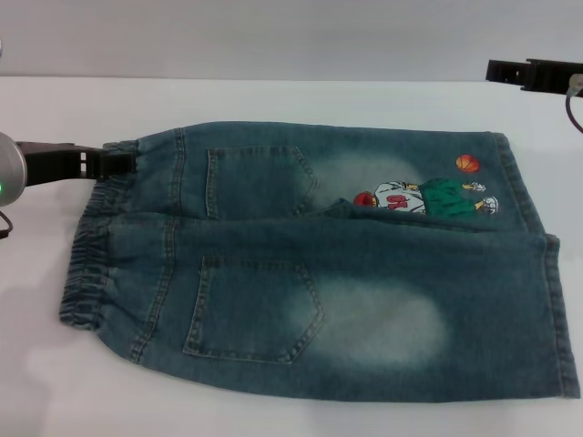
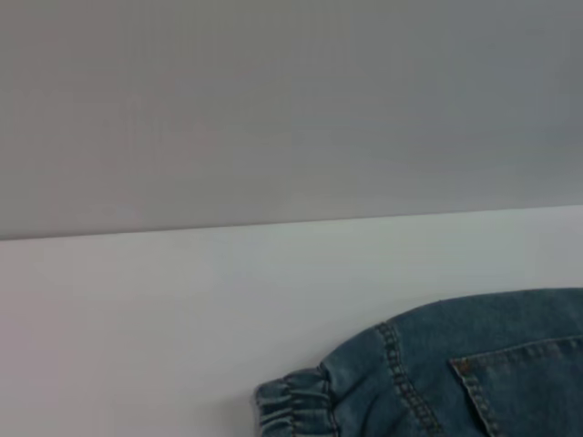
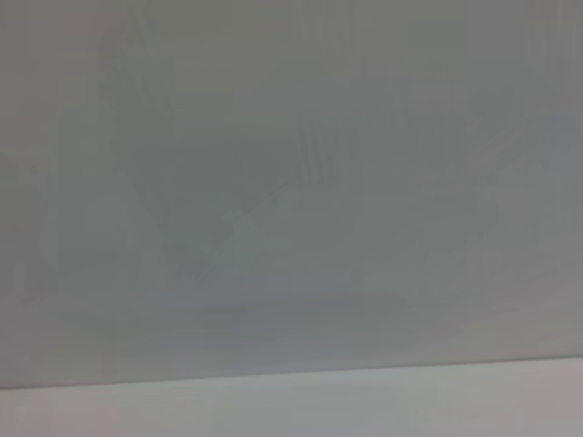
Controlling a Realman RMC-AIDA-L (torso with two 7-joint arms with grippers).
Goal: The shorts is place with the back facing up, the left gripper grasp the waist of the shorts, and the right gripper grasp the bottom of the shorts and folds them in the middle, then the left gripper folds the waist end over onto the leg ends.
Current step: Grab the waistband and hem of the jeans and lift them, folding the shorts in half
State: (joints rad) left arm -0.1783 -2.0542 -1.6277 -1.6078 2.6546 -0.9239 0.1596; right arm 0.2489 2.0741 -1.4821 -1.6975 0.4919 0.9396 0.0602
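We see the shorts (image 1: 319, 273) flat on the white table (image 1: 273, 100), back up, both patch pockets showing. Waist (image 1: 91, 246) points to our left, hems (image 1: 547, 273) to our right. Legs lie side by side, the near one overlapping the far one along the middle. Cartoon print (image 1: 424, 196) and orange ball (image 1: 467, 164) sit on the far leg near its hem.

Left gripper (image 1: 114, 161) is above the far corner of the waist, prongs open in the air over the ruffled band. It's not clamped on the fabric. The left wrist view shows only that waist corner (image 2: 301, 401) and a pocket edge on the table.

Right gripper (image 1: 510, 71) hangs above the far right of the table, well apart from the shorts; finger state unclear. Its wrist view shows only wall and table edge.
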